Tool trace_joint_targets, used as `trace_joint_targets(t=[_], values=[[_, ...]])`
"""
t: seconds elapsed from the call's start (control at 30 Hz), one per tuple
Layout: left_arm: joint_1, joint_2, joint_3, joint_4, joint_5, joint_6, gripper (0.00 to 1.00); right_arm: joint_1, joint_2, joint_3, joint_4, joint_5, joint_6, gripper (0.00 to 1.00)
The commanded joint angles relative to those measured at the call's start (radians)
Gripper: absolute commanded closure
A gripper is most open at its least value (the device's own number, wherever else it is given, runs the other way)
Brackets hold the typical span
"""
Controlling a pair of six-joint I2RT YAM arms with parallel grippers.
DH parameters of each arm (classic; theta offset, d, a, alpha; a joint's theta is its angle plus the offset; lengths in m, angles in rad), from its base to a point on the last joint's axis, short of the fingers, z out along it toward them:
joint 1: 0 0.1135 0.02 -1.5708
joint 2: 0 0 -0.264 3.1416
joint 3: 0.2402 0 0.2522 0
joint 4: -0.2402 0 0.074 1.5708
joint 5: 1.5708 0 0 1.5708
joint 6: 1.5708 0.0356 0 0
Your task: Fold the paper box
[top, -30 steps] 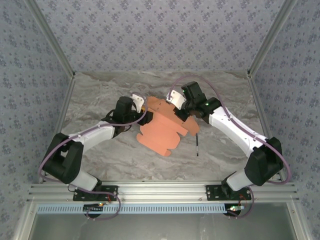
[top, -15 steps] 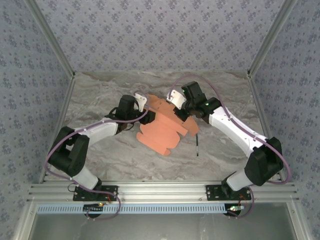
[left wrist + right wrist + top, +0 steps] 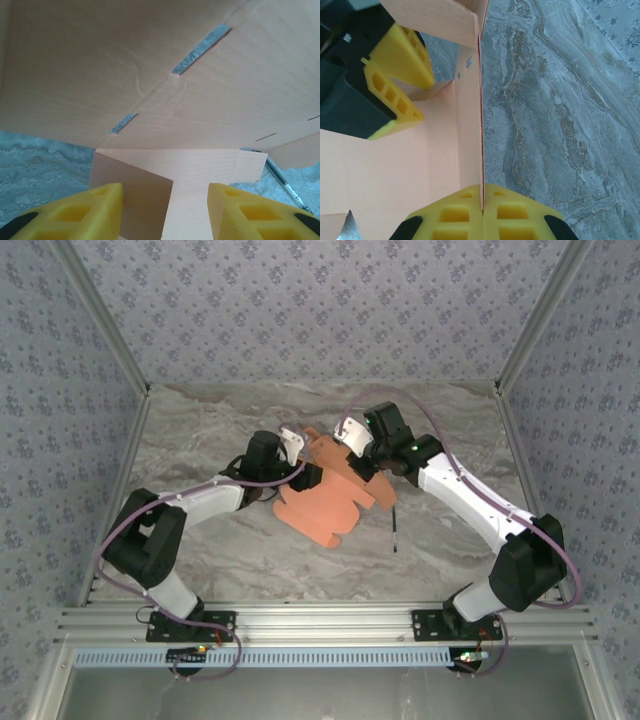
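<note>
Paper box [image 3: 325, 502], a salmon-orange card sheet partly folded up, lies in the middle of the grey marbled table [image 3: 200, 440], between the two arms. At its left side the left fingers [image 3: 95, 210] stand wide apart, and a low card flap rises between them; they grip nothing. At its far right part the right fingers [image 3: 455, 217] are pressed together on the edge of an upright card wall. Just right of the box, a thin dark stick [image 3: 396, 530] lies on the table.
</note>
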State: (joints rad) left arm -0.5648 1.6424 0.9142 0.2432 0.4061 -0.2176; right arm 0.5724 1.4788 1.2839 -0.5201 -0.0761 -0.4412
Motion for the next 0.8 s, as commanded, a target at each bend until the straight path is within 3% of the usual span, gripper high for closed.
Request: trace_joint_targets(t=[0.0, 0.33, 0.77], values=[[-0.02, 0.031, 0.032, 0.018, 0.017, 0.017, 0.52, -0.006, -0.008, 0.017, 0.036, -0.052, 0.025, 1.0], [-0.034, 0.057, 0.017, 0.084, 0.031, -0.013, 0.5, -0.008, -0.009, -0.018, 0.056, -0.067, 0.035, 1.0], [0.003, -0.215, -0.118, -0.038, -0.025, 0.062, 0.45, -0.007, -0.019, -0.033, 0.03, 0.082, -0.12, 1.0]])
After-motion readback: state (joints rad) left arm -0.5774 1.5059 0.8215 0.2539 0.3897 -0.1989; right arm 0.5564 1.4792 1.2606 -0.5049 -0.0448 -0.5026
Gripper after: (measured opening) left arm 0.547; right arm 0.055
